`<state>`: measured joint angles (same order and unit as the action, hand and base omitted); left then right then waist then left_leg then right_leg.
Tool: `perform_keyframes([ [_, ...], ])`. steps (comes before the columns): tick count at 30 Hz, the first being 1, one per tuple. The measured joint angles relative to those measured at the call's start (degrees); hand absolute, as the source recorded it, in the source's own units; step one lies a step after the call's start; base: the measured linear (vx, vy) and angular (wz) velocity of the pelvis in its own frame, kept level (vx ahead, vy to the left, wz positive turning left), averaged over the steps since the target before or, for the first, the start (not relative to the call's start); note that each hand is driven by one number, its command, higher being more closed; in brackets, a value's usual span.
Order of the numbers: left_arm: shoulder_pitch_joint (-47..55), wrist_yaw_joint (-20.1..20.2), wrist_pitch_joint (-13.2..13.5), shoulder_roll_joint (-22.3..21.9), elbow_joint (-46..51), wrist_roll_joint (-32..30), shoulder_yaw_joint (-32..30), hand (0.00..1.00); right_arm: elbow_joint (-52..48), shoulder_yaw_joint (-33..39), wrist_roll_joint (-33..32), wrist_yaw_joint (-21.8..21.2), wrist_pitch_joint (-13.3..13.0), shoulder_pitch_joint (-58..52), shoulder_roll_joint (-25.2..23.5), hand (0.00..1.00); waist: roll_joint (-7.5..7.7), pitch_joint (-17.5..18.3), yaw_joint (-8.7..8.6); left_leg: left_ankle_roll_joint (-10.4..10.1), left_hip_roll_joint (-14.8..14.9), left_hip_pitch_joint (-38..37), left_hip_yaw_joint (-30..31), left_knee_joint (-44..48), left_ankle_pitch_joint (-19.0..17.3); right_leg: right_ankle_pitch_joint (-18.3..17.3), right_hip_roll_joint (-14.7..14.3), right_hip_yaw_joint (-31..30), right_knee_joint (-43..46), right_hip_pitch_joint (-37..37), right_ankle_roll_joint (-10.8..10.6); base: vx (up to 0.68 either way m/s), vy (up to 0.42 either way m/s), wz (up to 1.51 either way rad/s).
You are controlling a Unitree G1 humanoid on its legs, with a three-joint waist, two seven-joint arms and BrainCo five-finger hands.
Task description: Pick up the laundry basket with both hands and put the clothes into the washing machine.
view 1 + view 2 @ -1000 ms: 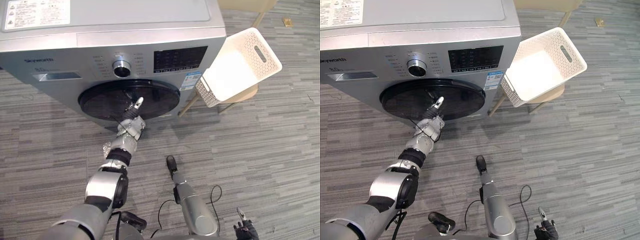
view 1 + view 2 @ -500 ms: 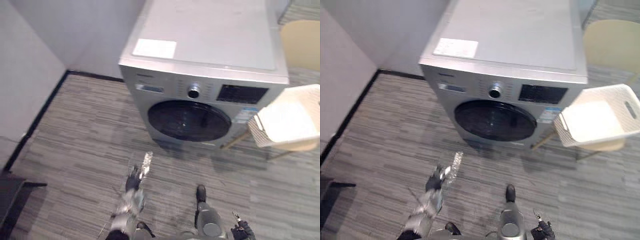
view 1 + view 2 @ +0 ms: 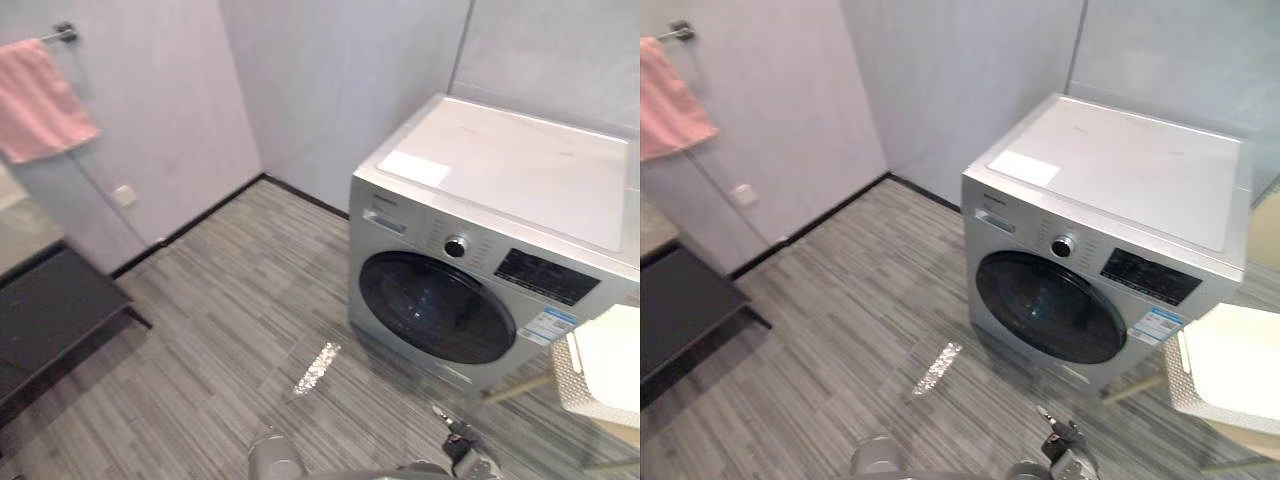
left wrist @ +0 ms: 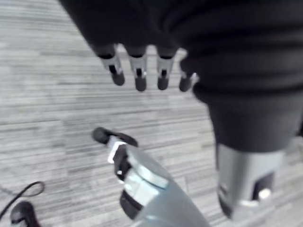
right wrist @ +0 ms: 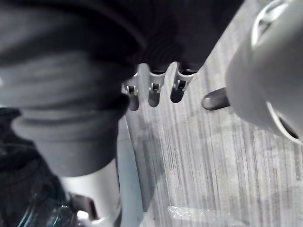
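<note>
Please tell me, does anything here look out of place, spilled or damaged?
Nothing looks spilled or damaged. Only a small glinting patch shows on the floor before the washing machine; it may be a reflection, I cannot tell. The machine's door is shut, and the laundry basket sits on a chair beside it.

Wide open floor (image 3: pixel 230 300) in front of the washing machine (image 3: pixel 520 180), plenty of room to pass there. The round door (image 3: pixel 437 307) is shut flat, so the way into the drum is closed. The laundry basket (image 3: pixel 568 385) crowds the machine's right front corner. A dark washstand cabinet sits well apart along the left wall.
</note>
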<state>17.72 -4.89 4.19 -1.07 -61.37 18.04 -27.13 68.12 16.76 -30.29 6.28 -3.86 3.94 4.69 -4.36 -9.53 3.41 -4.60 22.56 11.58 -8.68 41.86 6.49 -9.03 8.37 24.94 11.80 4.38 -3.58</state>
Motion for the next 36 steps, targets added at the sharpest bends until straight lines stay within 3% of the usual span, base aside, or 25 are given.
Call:
perform_keyframes([
  [1,-0.3,0.0,0.0,-1.4,0.1,0.4,0.1,0.0,0.0,0.2,0.1,0.0,-0.1,0.7,0.9,0.0,0.59,0.1,0.53,-1.6,-3.8,2.6,-0.1,2.8,-2.2,0.0,0.8,-0.3,-2.2,0.3,0.0,-0.03,-0.054,0.24],
  [2,-0.4,0.0,0.1,-2.3,0.1,0.5,0.1,0.0,0.0,0.2,0.2,0.0,-0.2,1.2,1.4,0.0,0.62,0.1,0.59,-1.9,-7.2,4.0,-1.1,2.8,-4.9,0.1,1.6,-0.4,-3.4,-0.2,0.0,-0.05,-0.038,0.23],
  [4,-0.5,0.0,0.2,-2.8,0.1,0.4,0.7,0.0,0.0,0.2,0.2,-0.2,-0.1,2.5,1.2,0.0,0.08,-0.1,0.8,-1.2,-11.0,3.8,-9.0,-5.0,-6.9,0.9,1.6,0.0,-6.0,-1.1,-0.2,-0.02,0.038,0.12],
  [5,-0.5,0.0,0.2,-2.8,0.1,0.4,0.6,0.0,0.0,0.2,0.2,-0.2,-0.1,2.6,1.3,0.0,-0.06,-0.1,0.88,-1.1,-11.3,3.3,-10.7,-7.5,-6.9,1.1,1.4,0.2,-6.2,-1.3,-0.4,0.02,0.046,0.0],
  [6,-0.3,0.0,0.2,-2.8,0.0,0.2,0.5,0.0,0.0,0.2,0.2,-0.2,-0.1,2.5,0.9,0.0,-0.91,0.1,1.34,0.2,-11.7,0.3,-16.6,-16.7,-7.8,1.7,0.2,0.2,-7.0,-1.6,-0.6,0.04,0.059,-0.09],
  [7,-0.3,0.0,0.2,-2.9,-0.1,-0.3,0.4,0.0,0.1,0.2,0.5,-0.2,0.0,2.3,0.5,0.0,-1.69,0.8,2.33,1.5,-12.6,-3.4,-18.4,-24.2,-11.7,3.2,-1.1,0.2,-8.5,-1.7,-1.1,0.05,0.072,-0.09],
  [8,-0.5,0.3,0.1,-3.0,-0.1,-0.5,0.4,0.0,0.0,0.2,0.7,-0.2,0.0,2.6,0.3,0.0,-2.18,1.2,2.4,4.9,-13.4,-4.6,-18.0,-27.4,-12.6,3.9,-1.6,0.2,-9.3,-1.7,-1.0,0.07,0.088,-0.03],
  [9,-1.1,0.7,0.2,-3.5,-0.1,-0.8,0.0,0.0,0.1,0.2,0.9,-0.3,0.1,3.2,-0.3,0.0,-1.22,1.2,2.54,5.7,-14.7,-4.7,-18.0,-28.9,-12.4,5.8,-1.2,-0.3,-10.6,-1.6,-0.9,0.07,0.074,0.03],
  [12,-1.3,1.0,0.3,-3.4,0.2,-0.8,0.2,0.0,0.1,-1.7,2.7,-0.3,0.0,2.7,-0.8,0.0,-0.28,1.6,3.39,5.8,-18.5,-8.9,-18.6,-32.2,-12.5,8.6,0.8,-1.9,-12.1,1.2,-2.1,0.12,0.103,0.09],
  [16,-1.4,0.8,1.1,-3.0,0.8,-0.2,2.2,0.0,0.1,-3.9,4.1,-1.1,0.2,2.5,-1.0,0.0,0.27,3.7,3.54,6.2,-21.3,-11.7,-18.1,-36.0,-13.0,6.9,2.8,-1.6,-10.3,1.7,-3.1,0.12,0.07,0.05],
  [18,-1.5,0.4,1.5,-3.0,2.0,0.6,2.9,0.0,0.1,-3.6,5.2,-1.2,0.3,2.0,-0.8,0.0,0.4,3.9,3.51,6.4,-23.3,-13.8,-15.7,-38.1,-13.5,3.4,5.3,-1.4,-3.0,0.9,-3.9,0.18,0.095,0.27],
  [20,-1.8,-0.2,1.9,-2.5,3.5,1.6,4.9,0.0,0.2,-2.8,5.2,-1.2,0.4,0.2,-0.7,0.0,0.46,4.1,2.99,6.4,-24.3,-15.7,-12.5,-38.6,-13.4,0.9,9.5,-1.7,14.7,-3.9,-4.6,0.18,0.095,0.72],
  [21,-2.2,-0.2,2.3,-1.8,4.2,1.6,5.3,0.0,-0.1,-0.9,5.1,-1.2,0.6,-1.2,-1.1,0.0,1.69,4.1,1.86,7.2,-25.1,-16.4,-9.4,-37.6,-13.8,2.0,12.1,-3.9,25.3,-6.8,-3.5,0.18,0.043,1.08],
  [22,-2.4,-0.2,2.4,-1.2,4.6,1.6,5.5,0.0,0.2,0.2,5.2,-1.2,0.4,-1.3,-1.0,0.0,2.72,4.1,1.38,8.0,-25.7,-16.8,-7.8,-37.1,-13.9,3.3,12.9,-6.0,29.5,-8.0,-3.3,0.3,0.03,1.56],
  [23,-2.9,-0.1,2.4,0.3,4.7,1.5,6.8,0.0,0.3,2.8,5.3,-1.2,0.4,-2.2,-0.9,0.0,4.13,4.0,0.28,8.9,-26.6,-18.4,-3.5,-35.7,-14.3,7.8,13.6,-9.5,36.1,-9.2,-4.2,0.34,-0.005,1.93],
  [24,-3.8,0.0,2.3,0.7,4.7,1.4,7.9,0.0,0.3,5.3,5.7,-1.0,0.5,-4.1,-0.5,0.0,3.8,3.9,-0.92,9.7,-26.6,-18.9,1.4,-34.5,-14.7,14.9,13.1,-11.8,41.7,-10.2,-4.8,0.34,-0.023,2.06],
  [25,-4.4,0.0,2.4,0.9,4.7,1.2,8.6,0.0,0.3,7.4,5.9,-1.0,0.4,-5.0,-0.2,0.0,4.03,3.9,-1.34,10.1,-26.4,-19.0,3.5,-33.9,-15.0,13.3,12.2,-13.4,44.5,-10.9,-5.2,0.28,-0.059,1.91],
  [27,-6.5,0.1,2.2,0.8,4.6,-0.7,7.6,0.0,-0.2,12.5,6.2,-0.9,0.7,-8.3,-1.9,0.0,4.68,3.6,-1.3,10.3,-25.4,-19.3,10.6,-32.9,-15.6,4.6,8.5,-15.3,48.5,-14.9,-3.3,0.25,-0.128,1.79],
  [29,-7.0,0.7,1.7,-0.1,4.6,-1.5,5.2,0.0,-0.9,14.0,5.9,-0.6,0.9,-10.6,-3.9,0.0,4.44,3.5,-1.43,9.4,-24.0,-20.2,14.8,-32.5,-16.5,2.2,6.5,-15.4,45.9,-18.4,-3.1,0.19,-0.16,1.36],
  [31,-6.9,1.1,1.2,-0.9,4.5,-3.0,2.1,0.0,-2.3,13.9,5.0,-0.4,1.3,-12.1,-4.5,0.0,4.21,3.4,-1.89,8.2,-22.0,-20.4,19.0,-29.5,-20.4,2.2,4.6,-17.0,36.5,-20.5,-3.1,0.19,-0.246,1.0],
  [33,-7.1,1.1,1.1,-1.2,4.5,-3.6,0.6,0.0,-2.4,13.8,4.5,-0.3,1.3,-12.4,-5.0,0.0,4.38,3.5,-2.42,6.5,-20.5,-20.4,21.4,-28.3,-22.1,2.6,2.6,-19.8,26.6,-19.9,-2.7,0.24,-0.321,0.7],
  [34,-7.6,1.1,1.1,-1.7,4.5,-4.2,-1.1,0.0,-2.4,13.6,4.3,-0.3,1.4,-12.8,-5.6,0.0,4.61,3.6,-2.56,5.1,-19.4,-20.2,23.1,-27.3,-23.6,5.0,0.7,-23.0,19.3,-19.1,-1.5,0.32,-0.423,0.64],
  [35,-7.8,1.1,1.3,-2.0,4.6,-4.4,-3.3,0.0,-2.3,12.4,3.8,-0.3,1.5,-13.3,-6.2,0.0,5.83,4.0,-2.48,3.6,-18.9,-20.2,24.5,-26.6,-25.4,10.6,0.0,-25.4,13.3,-17.6,-2.0,0.33,-0.454,0.61],
  [36,-7.8,1.1,1.3,-1.8,4.6,-4.8,-4.5,0.0,-2.2,11.8,3.7,-0.3,1.5,-13.6,-6.5,0.0,6.74,4.4,-2.5,2.8,-18.9,-20.3,24.9,-26.2,-26.3,10.0,0.3,-25.9,11.8,-16.7,-3.7,0.36,-0.494,0.57],
])
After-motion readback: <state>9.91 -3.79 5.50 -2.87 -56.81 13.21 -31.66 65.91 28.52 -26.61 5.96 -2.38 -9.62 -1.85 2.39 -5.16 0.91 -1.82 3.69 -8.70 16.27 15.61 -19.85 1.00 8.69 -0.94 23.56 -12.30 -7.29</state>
